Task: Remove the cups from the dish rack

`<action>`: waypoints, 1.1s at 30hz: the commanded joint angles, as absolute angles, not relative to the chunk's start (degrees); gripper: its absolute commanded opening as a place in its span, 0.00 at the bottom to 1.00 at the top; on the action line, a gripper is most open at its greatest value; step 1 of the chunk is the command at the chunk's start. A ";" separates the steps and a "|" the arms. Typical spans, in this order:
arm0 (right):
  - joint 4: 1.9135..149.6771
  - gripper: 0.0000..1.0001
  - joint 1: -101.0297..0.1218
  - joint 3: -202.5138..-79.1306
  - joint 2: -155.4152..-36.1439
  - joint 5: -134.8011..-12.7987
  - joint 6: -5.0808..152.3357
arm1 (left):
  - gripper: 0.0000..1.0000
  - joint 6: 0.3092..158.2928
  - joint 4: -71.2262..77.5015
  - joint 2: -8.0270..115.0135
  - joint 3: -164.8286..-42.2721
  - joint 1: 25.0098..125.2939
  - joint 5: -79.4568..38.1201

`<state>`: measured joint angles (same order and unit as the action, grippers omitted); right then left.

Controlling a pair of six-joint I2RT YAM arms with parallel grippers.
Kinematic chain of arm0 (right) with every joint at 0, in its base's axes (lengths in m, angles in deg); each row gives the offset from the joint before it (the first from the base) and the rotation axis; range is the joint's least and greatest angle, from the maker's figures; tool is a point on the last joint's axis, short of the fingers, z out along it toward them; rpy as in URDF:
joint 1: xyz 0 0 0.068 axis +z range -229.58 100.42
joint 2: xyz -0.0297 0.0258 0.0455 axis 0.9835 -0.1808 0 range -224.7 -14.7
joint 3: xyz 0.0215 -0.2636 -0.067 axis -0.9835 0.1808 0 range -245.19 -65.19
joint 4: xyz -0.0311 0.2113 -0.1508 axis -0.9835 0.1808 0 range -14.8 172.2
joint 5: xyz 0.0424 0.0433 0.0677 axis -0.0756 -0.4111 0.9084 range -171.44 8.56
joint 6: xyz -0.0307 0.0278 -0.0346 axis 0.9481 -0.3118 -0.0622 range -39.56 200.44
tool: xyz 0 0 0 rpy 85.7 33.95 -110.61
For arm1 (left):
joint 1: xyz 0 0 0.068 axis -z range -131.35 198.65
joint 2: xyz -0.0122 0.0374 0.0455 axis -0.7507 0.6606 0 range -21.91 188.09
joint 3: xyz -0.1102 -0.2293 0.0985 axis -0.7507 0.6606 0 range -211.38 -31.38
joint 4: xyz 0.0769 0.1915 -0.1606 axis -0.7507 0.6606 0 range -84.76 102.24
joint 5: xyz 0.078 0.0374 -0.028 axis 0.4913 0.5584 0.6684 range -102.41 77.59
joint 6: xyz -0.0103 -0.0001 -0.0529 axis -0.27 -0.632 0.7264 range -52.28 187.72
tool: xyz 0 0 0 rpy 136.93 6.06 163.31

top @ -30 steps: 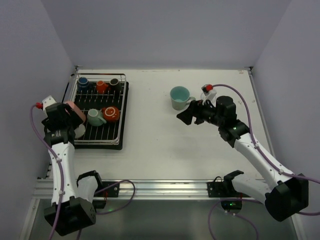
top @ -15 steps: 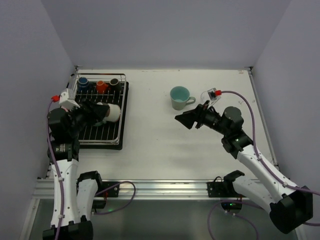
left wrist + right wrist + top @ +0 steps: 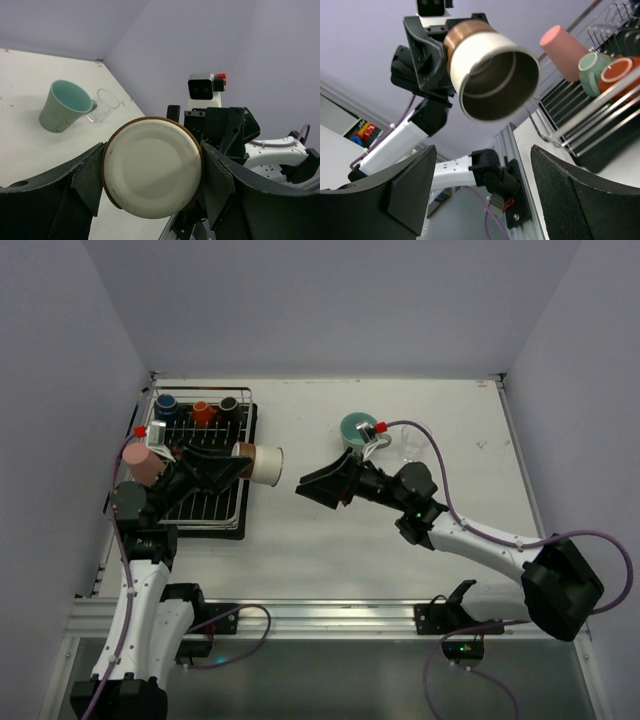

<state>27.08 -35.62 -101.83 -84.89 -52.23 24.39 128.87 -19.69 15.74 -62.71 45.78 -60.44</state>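
No text, label, brand, number or sign is legible in any of the three views
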 commanded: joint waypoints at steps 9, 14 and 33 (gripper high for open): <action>22.82 0.73 -32.30 -115.72 -92.83 -52.97 25.78 | 0.40 137.15 -37.11 18.87 -57.22 49.79 -65.14; 20.37 0.61 -31.77 -117.83 -96.60 -51.65 22.09 | 0.40 138.21 -39.31 18.78 -56.17 49.88 -64.27; 82.60 0.00 -48.07 -128.29 -81.42 -70.95 49.02 | 1.00 90.24 18.07 14.23 -74.90 56.12 -50.20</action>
<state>58.67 -40.36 -122.20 -87.17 -59.88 34.97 105.20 1.23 17.55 -73.55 53.60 -55.98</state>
